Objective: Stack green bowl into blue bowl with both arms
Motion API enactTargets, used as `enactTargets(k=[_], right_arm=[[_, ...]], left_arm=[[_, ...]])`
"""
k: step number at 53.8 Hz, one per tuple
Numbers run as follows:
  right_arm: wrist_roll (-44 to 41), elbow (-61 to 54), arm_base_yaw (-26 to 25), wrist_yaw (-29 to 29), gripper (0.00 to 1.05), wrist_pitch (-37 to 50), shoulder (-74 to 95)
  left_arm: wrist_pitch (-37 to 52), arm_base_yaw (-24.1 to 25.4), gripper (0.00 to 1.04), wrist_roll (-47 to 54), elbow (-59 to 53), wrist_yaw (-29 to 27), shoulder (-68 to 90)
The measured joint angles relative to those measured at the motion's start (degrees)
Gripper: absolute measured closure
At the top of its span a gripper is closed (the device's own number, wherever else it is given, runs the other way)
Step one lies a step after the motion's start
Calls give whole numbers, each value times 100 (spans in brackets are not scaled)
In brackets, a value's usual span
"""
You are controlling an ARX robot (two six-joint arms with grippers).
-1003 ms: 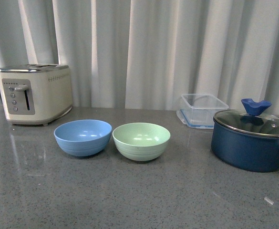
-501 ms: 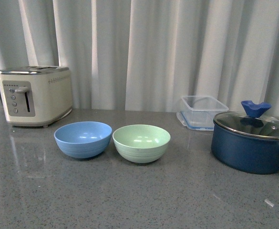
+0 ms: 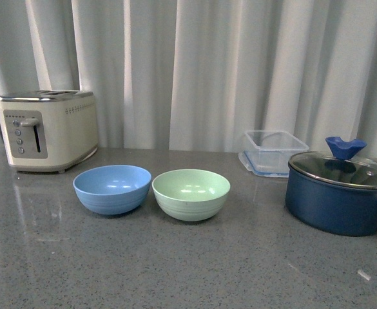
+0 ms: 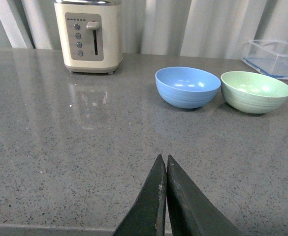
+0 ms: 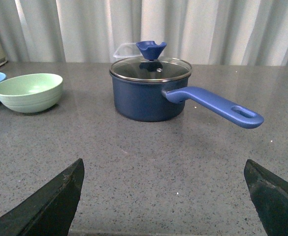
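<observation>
The green bowl (image 3: 191, 193) and the blue bowl (image 3: 112, 188) stand side by side, almost touching, on the grey counter, blue on the left. Both are upright and empty. Neither arm shows in the front view. In the left wrist view the blue bowl (image 4: 187, 86) and green bowl (image 4: 255, 91) lie well ahead of my left gripper (image 4: 162, 158), which is shut and empty low over the counter. In the right wrist view the green bowl (image 5: 28, 92) is far off to one side of my right gripper (image 5: 163, 167), which is wide open and empty.
A cream toaster (image 3: 46, 129) stands at the back left. A clear plastic container (image 3: 273, 152) is at the back right. A dark navy pot with glass lid (image 3: 339, 192) stands at the right, its long blue handle (image 5: 215, 105) pointing toward the right gripper's side.
The front view has shifted slightly, so everything sits a few pixels lower in the picture. The bowls and other objects have not moved on the counter.
</observation>
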Motion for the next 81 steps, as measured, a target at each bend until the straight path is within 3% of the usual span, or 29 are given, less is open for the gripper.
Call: enactTargets(k=[43,49,63,73,81], right_arm=[[0,0,2,0,10,0,0],[0,0,0,2,10,0,0],[0,0,0,2,10,0,0],[15,13,2,4,10,-42,33],[111,1617,603,507,10,-2468,2570]], left_arm=[[-1537,0,101,2,0,0,-1569],[-2483,0,101,4,0,9,-2354],[-2542,0,101,4,0,2,-2535],[-2542,0,74,4,0,2,-2535],[-2542,0,47,4,0,7,-2535]])
